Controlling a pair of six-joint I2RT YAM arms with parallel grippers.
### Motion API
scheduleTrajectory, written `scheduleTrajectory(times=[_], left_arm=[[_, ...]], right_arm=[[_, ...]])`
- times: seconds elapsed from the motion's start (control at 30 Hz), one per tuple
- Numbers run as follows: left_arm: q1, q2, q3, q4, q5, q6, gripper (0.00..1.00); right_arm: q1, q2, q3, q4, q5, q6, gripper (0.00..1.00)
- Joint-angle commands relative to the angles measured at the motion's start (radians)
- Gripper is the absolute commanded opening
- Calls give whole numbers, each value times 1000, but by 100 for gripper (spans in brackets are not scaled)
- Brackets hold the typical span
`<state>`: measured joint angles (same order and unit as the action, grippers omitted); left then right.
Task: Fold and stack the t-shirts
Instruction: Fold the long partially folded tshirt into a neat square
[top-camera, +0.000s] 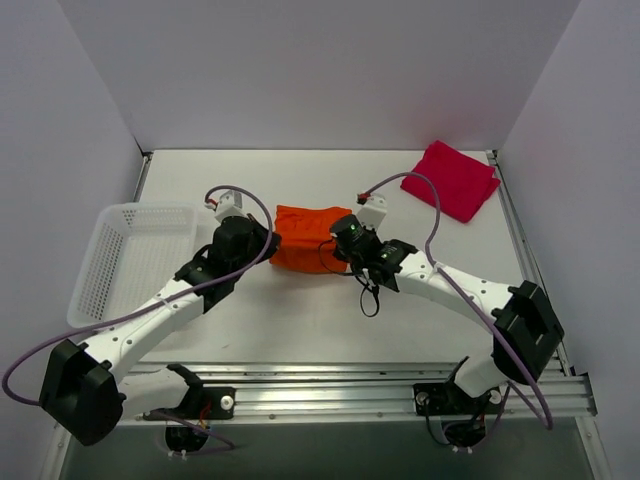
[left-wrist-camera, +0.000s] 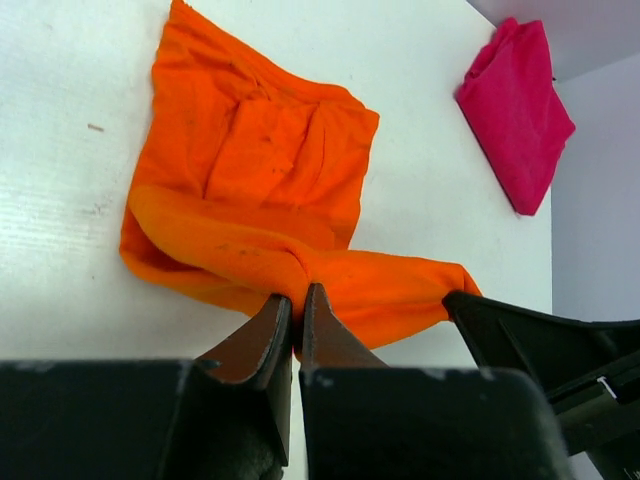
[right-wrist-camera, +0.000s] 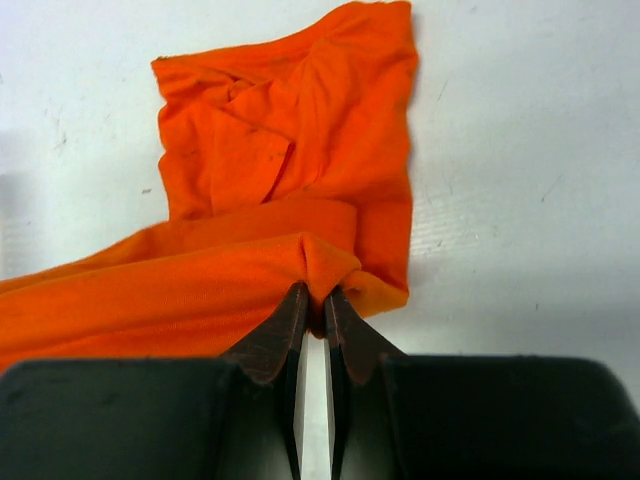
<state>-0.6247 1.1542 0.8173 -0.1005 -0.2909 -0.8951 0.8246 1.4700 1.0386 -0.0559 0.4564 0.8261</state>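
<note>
The orange t-shirt (top-camera: 305, 235) lies partly folded at the table's middle, with its near edge gathered into a raised fold. My left gripper (top-camera: 268, 240) is at the shirt's left end, shut on that fold (left-wrist-camera: 296, 300). At the right end, my right gripper (top-camera: 340, 238) is shut on the same near fold (right-wrist-camera: 314, 300). Wrinkled orange cloth (left-wrist-camera: 250, 170) spreads flat beyond the fingers, also seen from the right wrist (right-wrist-camera: 280, 150). The crimson-pink t-shirt (top-camera: 452, 178) lies folded at the far right corner, apart from both grippers, and shows in the left wrist view (left-wrist-camera: 515, 105).
A white mesh basket (top-camera: 130, 255) stands at the table's left side beside the left arm. White walls close in the back and sides. A metal rail (top-camera: 350, 385) runs along the near edge by the arm bases.
</note>
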Motion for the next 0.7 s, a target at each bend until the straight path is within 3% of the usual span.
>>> scheduleTrajectory(times=[0.0, 0.33, 0.43, 0.47, 0.53, 0.57, 0.6, 0.63, 0.67], left_arm=[[74, 82, 109, 48, 82, 56, 8], [189, 344, 279, 125, 196, 100, 8], [236, 505, 432, 114, 237, 125, 9], [276, 562, 548, 119, 290, 128, 9], [318, 778, 714, 81, 395, 121, 13], [348, 946, 814, 49, 486, 130, 23], [361, 1032, 1029, 7, 501, 133, 72], [370, 1105, 1137, -107, 498, 136, 93], [379, 1227, 1239, -173, 480, 134, 98]], right_arm=[[-51, 53, 87, -24, 54, -48, 0], [-171, 203, 253, -12, -16, -96, 0], [-238, 341, 357, 19, -47, -108, 0], [-258, 456, 456, 24, -57, -111, 0], [-330, 600, 613, 10, -119, -140, 0], [-350, 769, 732, -46, -114, -134, 29], [-390, 853, 969, -100, -155, -166, 49], [-406, 918, 1067, -111, -189, -189, 71], [-421, 1017, 1168, -148, -206, -191, 93]])
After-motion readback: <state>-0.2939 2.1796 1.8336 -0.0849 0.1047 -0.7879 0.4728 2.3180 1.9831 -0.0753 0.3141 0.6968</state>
